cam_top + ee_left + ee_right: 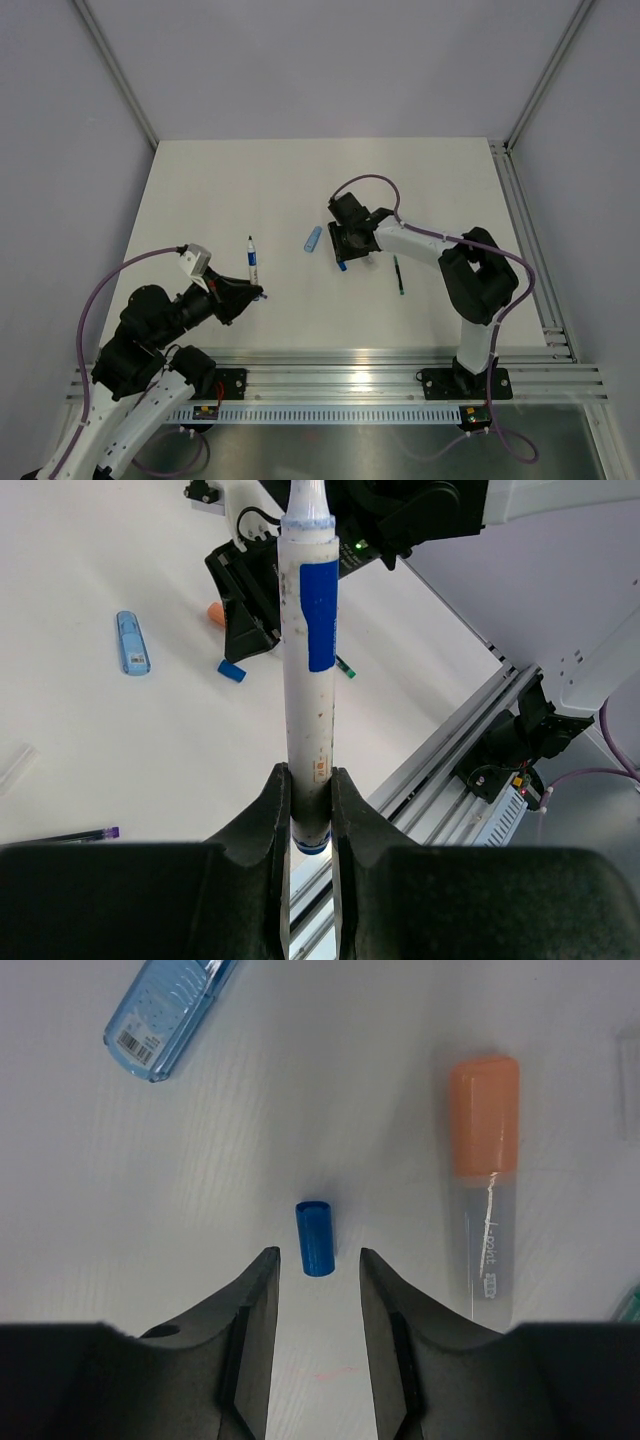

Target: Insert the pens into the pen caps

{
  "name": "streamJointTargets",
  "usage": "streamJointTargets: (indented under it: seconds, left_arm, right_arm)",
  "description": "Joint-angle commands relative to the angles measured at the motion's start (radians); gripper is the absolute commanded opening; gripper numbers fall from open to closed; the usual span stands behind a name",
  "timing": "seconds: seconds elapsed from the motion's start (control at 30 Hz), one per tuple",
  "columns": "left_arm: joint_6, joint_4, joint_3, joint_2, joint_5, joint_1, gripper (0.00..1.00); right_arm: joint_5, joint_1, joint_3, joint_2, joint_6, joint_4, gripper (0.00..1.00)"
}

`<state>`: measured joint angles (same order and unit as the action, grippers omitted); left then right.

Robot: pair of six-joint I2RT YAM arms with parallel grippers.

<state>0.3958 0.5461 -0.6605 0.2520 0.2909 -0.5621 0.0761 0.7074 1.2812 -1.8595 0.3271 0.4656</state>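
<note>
White pen (305,680) with a blue label is clamped in the left claw (310,780), fingers pinched on its lower end, barrel pointing up. Further out we see the right claw (317,1260) facing down at the table, jaws apart. A small blue cap (314,1237) lies at its tips with gaps on both sides, not gripped. Right of that cap we log a clear pen (485,1210) with an orange end, flat on the table. A thin green-tipped pen (398,274) lies beside the right arm. Farthest, a light blue object (165,1015) with a barcode sticker lies apart.
</note>
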Motion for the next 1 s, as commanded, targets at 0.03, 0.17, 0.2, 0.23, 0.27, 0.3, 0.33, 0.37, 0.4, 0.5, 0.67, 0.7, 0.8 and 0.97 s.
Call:
streamJointTargets:
  seconds: [0.03,0.17,0.2,0.23,0.27,0.3,0.33,0.37,0.4,0.5,0.67,0.7,0.8,0.97]
  left_arm:
    - [-0.014,-0.025,0.001,-0.005,0.027,0.01,0.0]
    - [-0.014,-0.028,0.002,-0.002,0.025,0.011,0.0]
    - [-0.012,-0.026,0.002,-0.002,0.028,0.014,0.0]
    - [-0.012,-0.028,0.002,-0.002,0.031,0.018,0.0]
    - [-0.012,-0.028,0.002,0.001,0.036,0.019,0.0]
    - [-0.014,-0.028,0.002,0.001,0.037,0.024,0.0]
    - [-0.014,-0.029,0.002,0.003,0.04,0.025,0.0]
    - [-0.012,-0.029,0.002,0.003,0.044,0.028,0.0]
    - [-0.012,-0.032,0.004,0.003,0.045,0.031,0.0]
    - [-0.012,-0.031,0.004,0.003,0.048,0.034,0.0]
    - [-0.014,-0.031,0.004,0.004,0.048,0.036,0.0]
    - [-0.012,-0.032,0.004,0.004,0.05,0.039,0.0]
    - [-0.012,-0.032,0.005,0.003,0.053,0.044,0.0]
    - [-0.012,-0.034,0.006,0.006,0.057,0.047,0.0]
  right_arm:
    - [0.028,-0.008,0.066,-0.049,-0.039,0.038,0.43]
    - [0.016,-0.008,0.079,-0.081,-0.045,0.037,0.42]
    - [0.013,-0.009,0.086,-0.086,-0.045,0.041,0.42]
    - [0.008,-0.009,0.086,-0.09,-0.045,0.041,0.42]
    - [-0.007,-0.009,0.086,-0.098,-0.043,0.038,0.41]
    - [-0.007,-0.008,0.086,-0.102,-0.042,0.039,0.41]
    - [-0.006,-0.008,0.086,-0.112,-0.039,0.036,0.4]
    - [-0.004,-0.008,0.084,-0.113,-0.039,0.031,0.4]
    - [-0.002,-0.008,0.081,-0.118,-0.036,0.03,0.4]
    - [-0.007,-0.008,0.087,-0.136,-0.034,0.027,0.38]
    - [-0.002,-0.006,0.095,-0.144,-0.03,0.045,0.31]
    - [-0.002,-0.006,0.092,-0.141,-0.028,0.045,0.31]
    - [0.004,-0.006,0.079,-0.124,-0.022,0.05,0.3]
    - [-0.006,-0.005,0.07,-0.115,-0.011,0.048,0.33]
